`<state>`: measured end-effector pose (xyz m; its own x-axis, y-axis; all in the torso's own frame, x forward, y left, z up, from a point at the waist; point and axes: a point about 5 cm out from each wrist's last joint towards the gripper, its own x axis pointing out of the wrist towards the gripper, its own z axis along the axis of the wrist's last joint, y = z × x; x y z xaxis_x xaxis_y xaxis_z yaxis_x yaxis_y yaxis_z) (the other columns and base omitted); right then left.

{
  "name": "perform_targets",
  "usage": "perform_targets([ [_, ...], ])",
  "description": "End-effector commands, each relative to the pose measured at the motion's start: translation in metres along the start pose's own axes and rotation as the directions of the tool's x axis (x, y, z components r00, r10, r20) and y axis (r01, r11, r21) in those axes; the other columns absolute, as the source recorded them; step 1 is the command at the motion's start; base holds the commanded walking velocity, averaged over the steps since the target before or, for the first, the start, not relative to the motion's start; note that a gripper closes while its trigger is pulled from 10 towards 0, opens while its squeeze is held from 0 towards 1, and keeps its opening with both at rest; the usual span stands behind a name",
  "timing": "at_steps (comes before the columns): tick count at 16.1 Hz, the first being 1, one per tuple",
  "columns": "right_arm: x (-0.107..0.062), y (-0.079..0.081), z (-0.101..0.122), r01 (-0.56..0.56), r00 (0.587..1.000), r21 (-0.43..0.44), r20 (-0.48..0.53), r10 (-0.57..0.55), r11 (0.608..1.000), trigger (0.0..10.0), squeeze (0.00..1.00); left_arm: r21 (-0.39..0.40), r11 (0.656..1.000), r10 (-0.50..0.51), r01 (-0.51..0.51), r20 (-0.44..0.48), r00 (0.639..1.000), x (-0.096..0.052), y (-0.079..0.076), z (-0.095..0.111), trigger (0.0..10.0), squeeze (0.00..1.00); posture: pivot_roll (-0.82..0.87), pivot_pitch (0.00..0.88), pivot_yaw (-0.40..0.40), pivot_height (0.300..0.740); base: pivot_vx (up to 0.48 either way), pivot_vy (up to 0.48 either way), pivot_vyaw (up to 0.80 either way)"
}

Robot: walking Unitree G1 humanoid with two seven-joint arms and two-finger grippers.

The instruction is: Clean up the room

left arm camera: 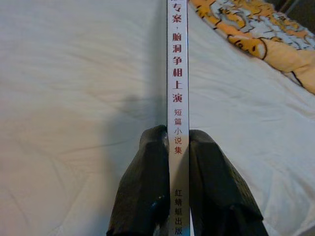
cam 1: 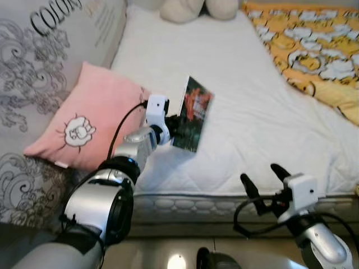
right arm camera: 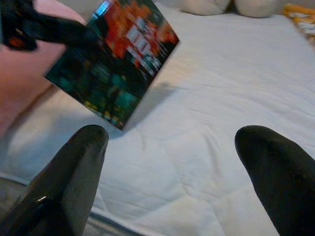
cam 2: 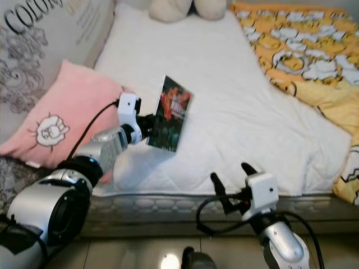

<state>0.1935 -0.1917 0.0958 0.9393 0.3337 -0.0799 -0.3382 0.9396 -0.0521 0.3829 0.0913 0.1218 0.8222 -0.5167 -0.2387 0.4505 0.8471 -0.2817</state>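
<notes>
A thin book (cam 1: pixel 192 114) with a dark green and red cover hangs on edge above the white mattress (cam 1: pixel 247 101). My left gripper (cam 1: pixel 175 124) is shut on its left edge, and in the left wrist view the two black fingers (left arm camera: pixel 147 191) clamp the white spine (left arm camera: pixel 177 73) printed with red characters. My right gripper (cam 1: pixel 263 178) stands open at the foot of the bed, low and apart from the book. Its wrist view shows the book's cover (right arm camera: pixel 113 61) ahead between the spread fingertips (right arm camera: pixel 78 157).
A pink pillow (cam 1: pixel 90 115) leans at the bed's left edge beside a grey printed cushion (cam 1: pixel 33 67). An orange and white patterned blanket (cam 1: pixel 308 45) covers the right side. A cream plush toy (cam 1: pixel 196 8) sits at the far end. Floor lies below the mattress edge.
</notes>
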Motion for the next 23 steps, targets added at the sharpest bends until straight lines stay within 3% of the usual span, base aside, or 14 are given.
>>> perform_targets([
  [1,0.0,0.009,0.009,-0.051,0.999,0.02,0.015,0.05,0.999,10.0,0.0,0.027,0.999,0.03,-0.032,0.065,0.997,0.001,0.003,0.018,10.0,0.0,-0.32,0.105,-0.005,0.74,0.0,0.0,0.0],
  [6,0.001,0.015,0.017,-0.108,0.994,0.019,-0.015,0.109,0.994,10.0,0.0,0.082,0.978,0.191,-0.193,0.025,0.981,-0.017,0.038,0.01,10.0,0.0,-0.32,0.133,-0.032,0.74,0.0,0.0,0.0],
  [10,0.002,0.02,0.017,-0.124,0.991,0.024,-0.041,0.125,0.992,10.0,0.0,0.161,0.954,0.27,-0.255,-0.079,0.96,-0.034,0.062,-0.008,10.0,0.0,-0.3,0.143,-0.049,0.74,0.0,0.0,0.0],
  [12,0.005,0.024,0.02,-0.132,0.991,0.029,-0.028,0.133,0.991,10.0,0.0,0.198,0.947,0.277,-0.255,-0.093,0.956,-0.037,0.066,-0.01,10.0,0.0,-0.3,0.143,-0.048,0.74,0.0,0.0,0.0],
  [17,0.01,0.028,0.024,-0.147,0.989,0.032,-0.016,0.148,0.989,10.0,0.0,0.272,0.94,0.246,-0.204,-0.131,0.96,-0.034,0.059,-0.017,10.0,0.0,-0.3,0.145,-0.043,0.74,0.0,0.0,0.0],
  [18,0.01,0.029,0.024,-0.147,0.989,0.031,-0.016,0.148,0.989,10.0,0.0,0.295,0.933,0.255,-0.207,-0.134,0.958,-0.033,0.059,-0.017,10.0,0.42,-0.31,0.145,-0.042,0.74,0.0,0.0,0.0],
  [19,0.01,0.029,0.024,-0.147,0.989,0.031,-0.018,0.147,0.989,10.0,0.0,0.313,0.928,0.256,-0.203,-0.138,0.957,-0.033,0.058,-0.017,10.0,1.0,-0.31,0.145,-0.041,0.74,0.0,0.0,0.0],
  [23,0.009,0.031,0.023,-0.146,0.989,0.03,-0.025,0.147,0.989,10.0,0.0,0.353,0.909,0.285,-0.223,-0.136,0.949,-0.031,0.057,-0.015,10.0,1.0,-0.31,0.143,-0.037,0.74,0.0,0.0,0.0],
])
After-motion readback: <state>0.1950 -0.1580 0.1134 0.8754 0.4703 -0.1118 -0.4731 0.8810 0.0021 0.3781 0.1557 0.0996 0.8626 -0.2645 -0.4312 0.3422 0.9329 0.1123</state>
